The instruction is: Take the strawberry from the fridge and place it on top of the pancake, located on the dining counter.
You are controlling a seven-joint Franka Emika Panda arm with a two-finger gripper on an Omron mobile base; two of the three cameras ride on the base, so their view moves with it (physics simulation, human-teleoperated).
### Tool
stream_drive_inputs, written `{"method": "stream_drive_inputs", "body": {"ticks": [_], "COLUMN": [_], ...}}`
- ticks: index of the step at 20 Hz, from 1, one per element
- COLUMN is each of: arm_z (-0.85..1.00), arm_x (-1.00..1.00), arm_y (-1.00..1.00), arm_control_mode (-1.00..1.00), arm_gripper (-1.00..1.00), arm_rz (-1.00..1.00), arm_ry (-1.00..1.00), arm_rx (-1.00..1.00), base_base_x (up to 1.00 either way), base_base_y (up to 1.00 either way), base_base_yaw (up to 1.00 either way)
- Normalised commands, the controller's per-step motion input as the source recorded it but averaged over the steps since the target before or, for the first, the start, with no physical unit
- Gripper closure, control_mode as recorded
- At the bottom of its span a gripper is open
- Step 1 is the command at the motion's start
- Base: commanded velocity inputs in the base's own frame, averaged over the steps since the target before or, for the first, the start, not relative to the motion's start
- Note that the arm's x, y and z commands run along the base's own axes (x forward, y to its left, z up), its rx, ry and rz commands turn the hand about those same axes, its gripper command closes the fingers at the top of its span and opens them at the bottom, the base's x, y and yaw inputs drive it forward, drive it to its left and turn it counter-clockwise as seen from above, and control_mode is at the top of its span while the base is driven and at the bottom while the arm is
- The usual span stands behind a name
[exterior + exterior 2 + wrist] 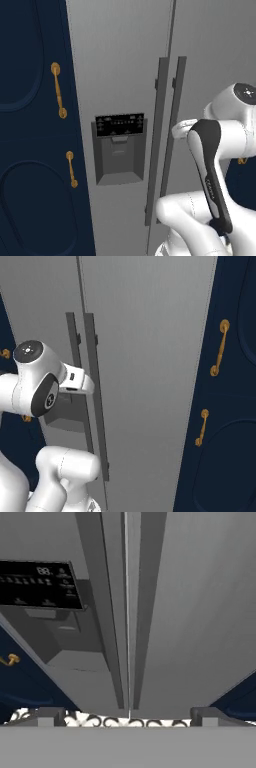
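The fridge [120, 60] stands upright with both doors shut, its long axis vertical, facing the robot. Two long dark-grey handles [167, 140] run vertically side by side along the seam between the doors. The left door carries a dark dispenser panel [120, 125] above a recessed grey niche; its small pale markings are too blurred to read, apart from what looks like a pair of digits in the hand view.

Navy cabinets [30, 125] with gold handles [58, 90] flank the fridge on both sides. The closed doors stand between the arm and the fridge's inside.

The gripper [128, 717] is wide, its two dark fingertips [50, 716] far apart at the bottom of the hand view, holding nothing. It faces the door seam, with the two handles between its fingertips' lines but apart from them. A patterned floor [100, 719] shows below the fridge.
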Motion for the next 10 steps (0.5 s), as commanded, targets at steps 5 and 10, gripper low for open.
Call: {"method": "stream_drive_inputs", "body": {"ticks": [5, 10], "arm_z": [0.0, 0.0], "arm_x": [0.0, 0.0], "arm_y": [0.0, 0.0], "arm_control_mode": [1.0, 1.0], "arm_gripper": [-1.0, -1.0], "arm_rz": [0.0, 0.0], "arm_ry": [0.0, 0.0], "arm_rx": [0.0, 0.0], "base_base_x": [-0.44, -0.62], "base_base_y": [0.0, 0.01], "base_base_yaw": [-0.02, 0.0]}}
